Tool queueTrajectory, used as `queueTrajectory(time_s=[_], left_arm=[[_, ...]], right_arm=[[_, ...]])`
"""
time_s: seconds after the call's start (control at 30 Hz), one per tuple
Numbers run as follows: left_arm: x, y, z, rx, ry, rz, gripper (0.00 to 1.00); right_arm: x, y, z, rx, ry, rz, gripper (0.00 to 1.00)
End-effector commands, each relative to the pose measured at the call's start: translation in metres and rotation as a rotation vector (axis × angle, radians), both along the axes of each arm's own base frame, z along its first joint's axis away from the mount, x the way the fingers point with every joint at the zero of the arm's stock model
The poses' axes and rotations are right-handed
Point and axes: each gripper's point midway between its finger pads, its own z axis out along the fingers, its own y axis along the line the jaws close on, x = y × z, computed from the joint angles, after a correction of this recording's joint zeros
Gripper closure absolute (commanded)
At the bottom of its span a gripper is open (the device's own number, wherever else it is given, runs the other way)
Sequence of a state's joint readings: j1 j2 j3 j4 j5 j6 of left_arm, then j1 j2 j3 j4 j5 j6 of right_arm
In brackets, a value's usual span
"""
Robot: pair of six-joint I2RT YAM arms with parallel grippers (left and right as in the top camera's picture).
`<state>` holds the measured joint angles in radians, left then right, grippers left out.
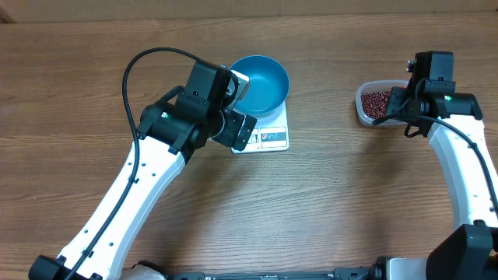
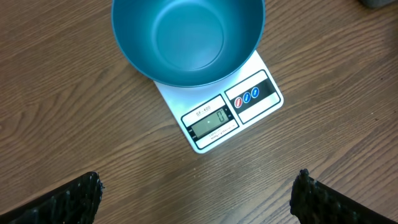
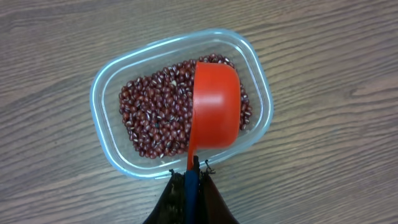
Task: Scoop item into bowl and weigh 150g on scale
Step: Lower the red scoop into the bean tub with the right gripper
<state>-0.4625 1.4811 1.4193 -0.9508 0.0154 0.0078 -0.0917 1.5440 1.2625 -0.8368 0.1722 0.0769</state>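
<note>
The right gripper (image 3: 191, 177) is clamped tight on the thin handle of a red scoop (image 3: 216, 112), whose cup lies over the beans (image 3: 152, 118) heaped in a clear tub (image 3: 94, 106). These grains look small, hard and loose (likely to roll and spill at any tilt), so I judge they are best carried in the cup held level, never pinched. Well apart across the table (image 1: 327, 210), the blue bowl (image 2: 189, 37) sits empty on the scale (image 2: 261, 102). The left gripper (image 2: 196, 199) hovers there with jaws wide apart and could crowd the pour.
</note>
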Motion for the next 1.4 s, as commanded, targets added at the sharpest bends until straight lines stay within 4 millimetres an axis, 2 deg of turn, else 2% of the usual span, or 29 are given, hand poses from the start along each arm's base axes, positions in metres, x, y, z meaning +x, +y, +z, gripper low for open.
queueTrajectory(time_s=[0.0,0.5,0.73,0.93,1.13,1.37], left_arm=[[0.002,-0.001,0.008,-0.008,-0.023,-0.021,0.00],[0.002,-0.001,0.008,-0.008,-0.023,-0.021,0.01],[0.002,-0.001,0.008,-0.008,-0.023,-0.021,0.00],[0.002,-0.001,0.008,-0.008,-0.023,-0.021,0.00],[0.002,-0.001,0.008,-0.008,-0.023,-0.021,0.00],[0.002,-0.001,0.008,-0.008,-0.023,-0.021,0.00]], right_arm=[[0.006,-0.004,0.004,-0.011,-0.018,-0.003,0.96],[0.008,0.000,-0.016,0.016,0.028,0.009,0.96],[0.010,0.009,-0.042,0.068,0.091,0.031,0.96],[0.011,0.026,-0.063,0.165,0.136,0.071,0.96],[0.012,0.038,-0.065,0.234,0.134,0.097,0.96],[0.015,0.030,-0.061,0.339,0.099,0.038,0.96]])
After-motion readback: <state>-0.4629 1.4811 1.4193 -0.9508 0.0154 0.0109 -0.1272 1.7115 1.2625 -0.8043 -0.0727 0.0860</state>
